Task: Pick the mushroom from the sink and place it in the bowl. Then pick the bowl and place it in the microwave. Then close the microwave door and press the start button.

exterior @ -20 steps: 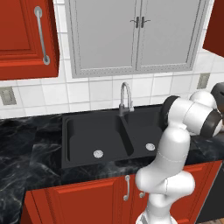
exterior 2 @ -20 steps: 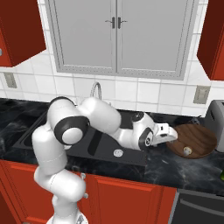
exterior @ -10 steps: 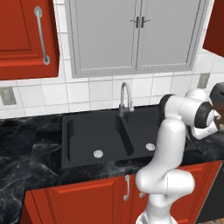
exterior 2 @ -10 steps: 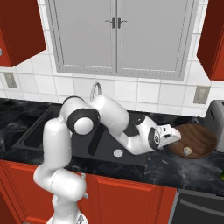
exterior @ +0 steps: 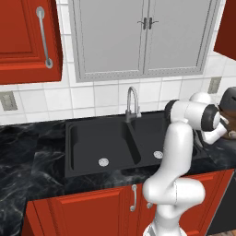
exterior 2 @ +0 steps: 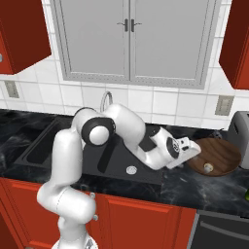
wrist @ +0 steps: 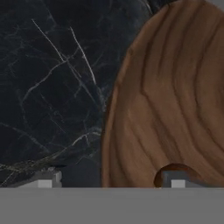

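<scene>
Right base view: mushroom [exterior 2: 208, 167] now in bowl [exterior 2: 223, 154], jaws spread at rim

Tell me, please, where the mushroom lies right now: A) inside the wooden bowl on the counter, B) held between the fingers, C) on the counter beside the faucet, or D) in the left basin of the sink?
A: in the right base view the mushroom sits as a small pale shape inside the bowl, on the counter to the right of the sink.
</scene>
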